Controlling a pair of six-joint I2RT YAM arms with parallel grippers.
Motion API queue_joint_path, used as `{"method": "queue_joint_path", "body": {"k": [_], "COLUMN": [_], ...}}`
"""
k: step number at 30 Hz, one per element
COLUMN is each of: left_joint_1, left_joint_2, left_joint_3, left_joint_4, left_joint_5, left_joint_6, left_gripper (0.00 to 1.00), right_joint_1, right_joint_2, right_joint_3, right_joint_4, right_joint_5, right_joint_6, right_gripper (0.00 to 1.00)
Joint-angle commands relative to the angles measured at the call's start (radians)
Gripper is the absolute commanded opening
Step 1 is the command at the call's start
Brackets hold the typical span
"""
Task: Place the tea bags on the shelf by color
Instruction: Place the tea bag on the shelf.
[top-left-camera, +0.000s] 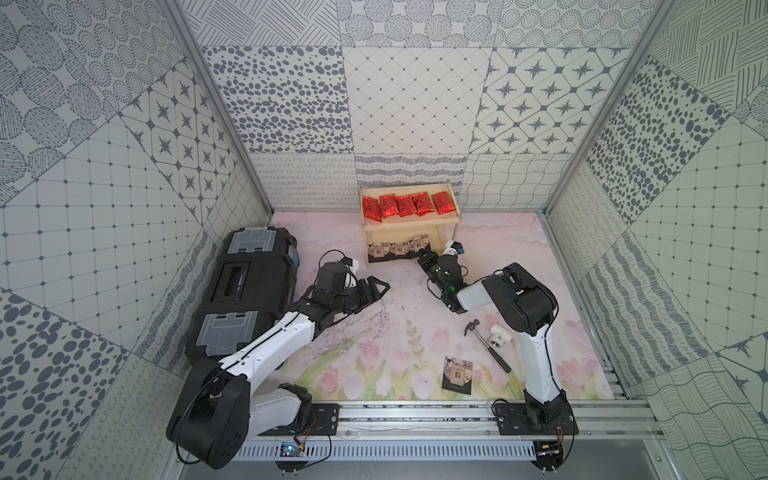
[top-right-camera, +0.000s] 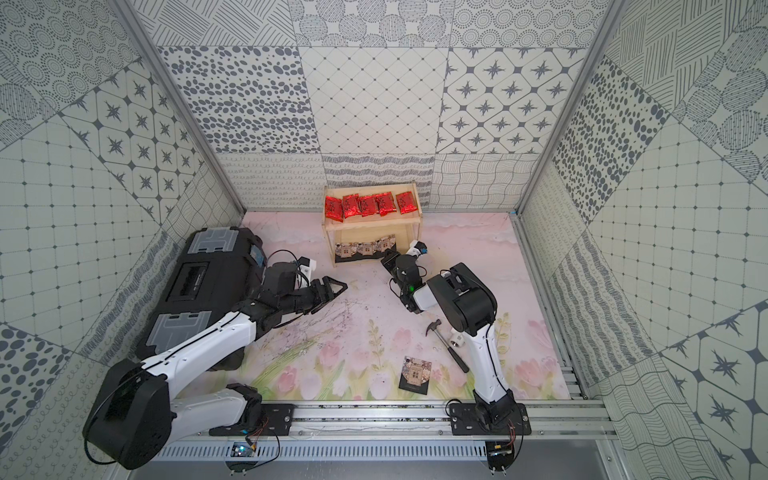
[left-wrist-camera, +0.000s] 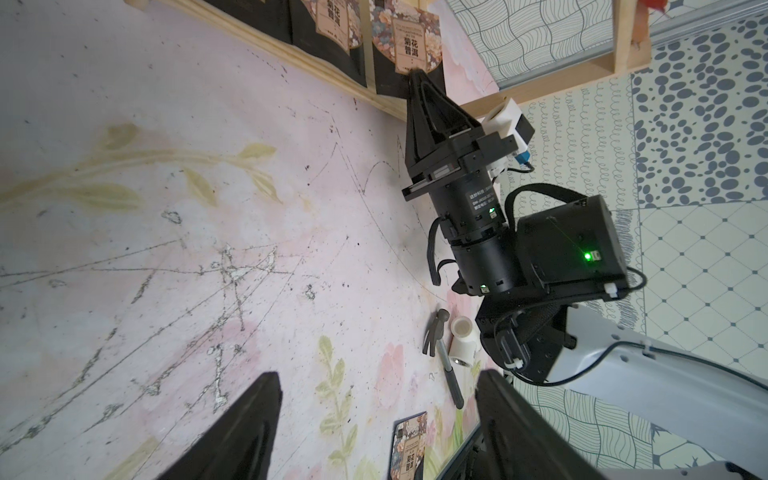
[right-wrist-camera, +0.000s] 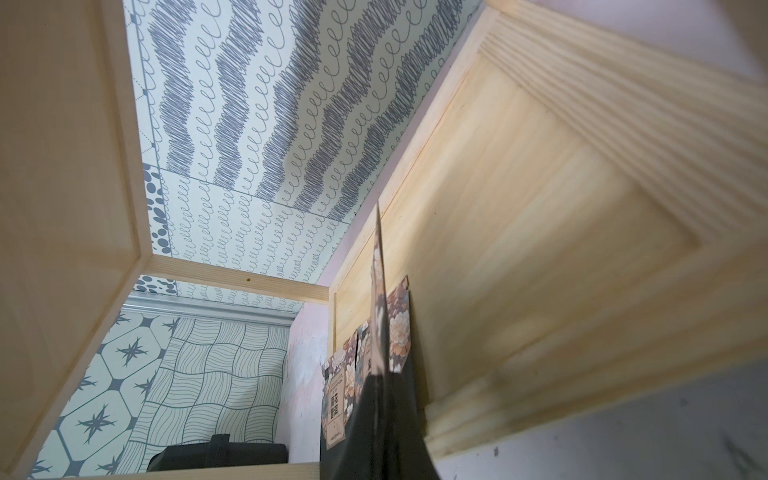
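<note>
Pinching one of four sachets (top-left-camera: 376, 250), right end effector (left-wrist-camera: 417, 81); left one (top-left-camera: 380, 293) splayed; five reds (top-left-camera: 405, 206).

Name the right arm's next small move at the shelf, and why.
Probably open the right gripper and let go. Its fingers are shut on the edge of the dark sachet, and that sachet already sits in the lower tier of the shelf, at the end of the dark row.

- We see the floral mat (top-left-camera: 395, 299) bearing the shelf (top-left-camera: 409, 227), toolbox (top-left-camera: 249, 282), hammer (top-left-camera: 488, 347), white fitting (top-left-camera: 497, 334) and one loose sachet (top-left-camera: 458, 374).
- On its top tier we count five red packets (top-left-camera: 405, 206); below, dark sachets (top-left-camera: 395, 249).
</note>
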Motion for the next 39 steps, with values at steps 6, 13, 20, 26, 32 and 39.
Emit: {"method": "queue_joint_path", "body": {"k": [6, 13, 20, 26, 32, 39], "left_joint_1": [0.003, 0.003, 0.003, 0.003, 0.003, 0.003], "left_joint_2": [-0.001, -0.001, 0.000, -0.008, -0.019, -0.029], "left_joint_3": [-0.003, -0.006, -0.009, -0.014, -0.018, -0.023], "left_joint_4": [0.021, 0.026, 0.032, 0.042, 0.041, 0.044], "left_joint_5": [0.032, 0.034, 0.035, 0.036, 0.026, 0.024], "left_joint_6": [0.028, 0.029, 0.024, 0.024, 0.028, 0.028], "left_gripper": [0.79, 0.79, 0.79, 0.79, 0.79, 0.79], "right_joint_1": [-0.011, -0.016, -0.023, -0.028, -0.039, -0.074], "right_joint_2": [0.036, 0.054, 0.064, 0.044, -0.031, -0.078], "right_joint_3": [0.038, 0.052, 0.061, 0.047, 0.067, 0.147], "right_joint_4": [0.001, -0.001, -0.014, -0.033, -0.327, -0.651], "right_joint_5": [0.016, 0.012, -0.001, -0.025, -0.089, -0.197], "right_joint_6": [-0.004, 0.001, 0.009, 0.038, 0.176, 0.266], "right_gripper": [0.07, 0.09, 0.23, 0.45, 0.63, 0.69]}}
